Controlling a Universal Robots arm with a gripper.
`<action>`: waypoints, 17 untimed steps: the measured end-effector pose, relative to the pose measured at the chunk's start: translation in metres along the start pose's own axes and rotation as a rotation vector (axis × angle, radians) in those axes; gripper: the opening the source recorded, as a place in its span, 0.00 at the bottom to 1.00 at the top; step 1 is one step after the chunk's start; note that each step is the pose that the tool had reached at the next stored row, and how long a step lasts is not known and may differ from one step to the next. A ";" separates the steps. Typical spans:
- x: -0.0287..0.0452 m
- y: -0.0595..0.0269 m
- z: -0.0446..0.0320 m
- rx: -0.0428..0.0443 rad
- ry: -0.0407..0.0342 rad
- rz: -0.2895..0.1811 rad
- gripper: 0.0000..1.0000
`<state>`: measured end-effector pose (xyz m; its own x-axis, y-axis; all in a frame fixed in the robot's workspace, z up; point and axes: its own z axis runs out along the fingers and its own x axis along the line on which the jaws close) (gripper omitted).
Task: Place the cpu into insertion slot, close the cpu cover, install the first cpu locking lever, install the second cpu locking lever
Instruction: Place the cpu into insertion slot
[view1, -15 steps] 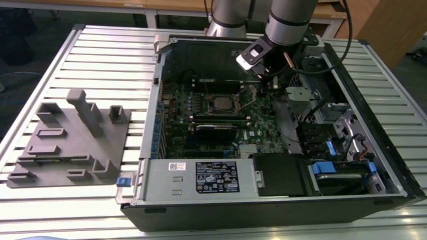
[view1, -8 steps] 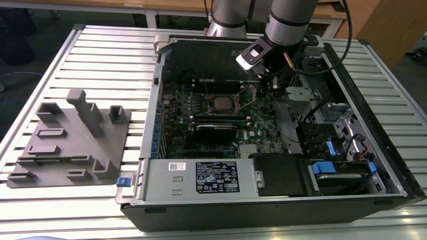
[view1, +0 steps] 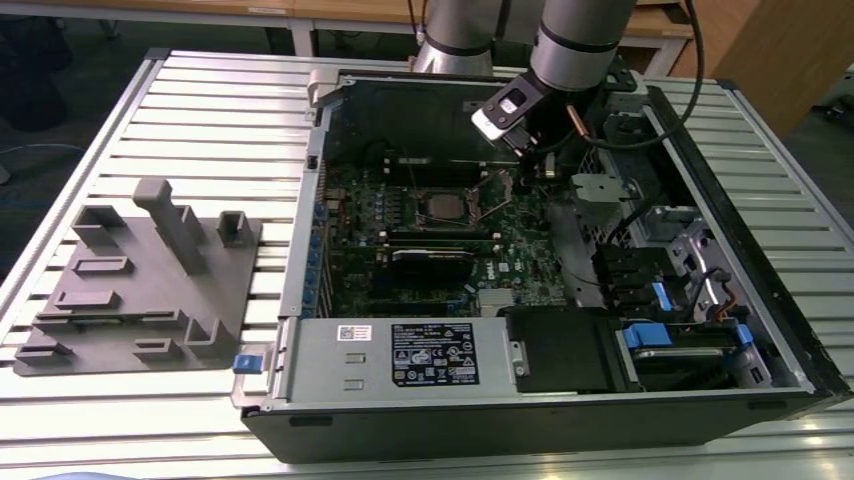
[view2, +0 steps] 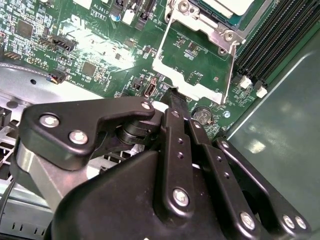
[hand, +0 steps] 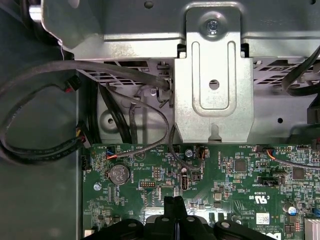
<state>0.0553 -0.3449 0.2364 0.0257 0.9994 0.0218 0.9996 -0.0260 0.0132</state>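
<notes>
The open computer case (view1: 310, 250) lies on the table with its green board facing up. The insertion slot (view1: 422, 190) sits mid-board, and the grey cpu (view1: 445, 204) lies flat inside it; in the second wrist view the cpu (view2: 235, 5) rests within the slot's silvery rim (view2: 210, 22). The cpu cover (view2: 185, 80) stands swung open off the slot, so the board shows through its window. My gripper (view1: 531, 170) hangs inside the case to the exterior view's right of the slot. The gripper (view2: 172, 95) is shut with nothing between its fingers, its tip at the cover's free edge. The first wrist view has the gripper (hand: 175, 202) over the board.
A grey moulded fixture (view1: 134, 280) lies on the slatted table (view1: 200, 100) at the exterior view's left. A metal power-supply box (view1: 400, 355) fills the case's near side. Black cables (hand: 40, 150), a steel bracket (hand: 214, 85) and a coin battery (hand: 120, 173) lie near the gripper. Long memory slots (view2: 270, 40) flank the socket.
</notes>
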 end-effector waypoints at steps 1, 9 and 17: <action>0.0000 -0.0010 0.0000 0.0000 -0.0001 0.000 0.10; -0.0007 -0.0266 -0.0001 -0.0058 0.0001 0.000 0.10; -0.0016 -0.0628 -0.0003 -0.0206 0.0005 0.000 0.10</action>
<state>-0.0075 -0.3448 0.2359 0.0252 0.9994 0.0224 0.9991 -0.0260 0.0338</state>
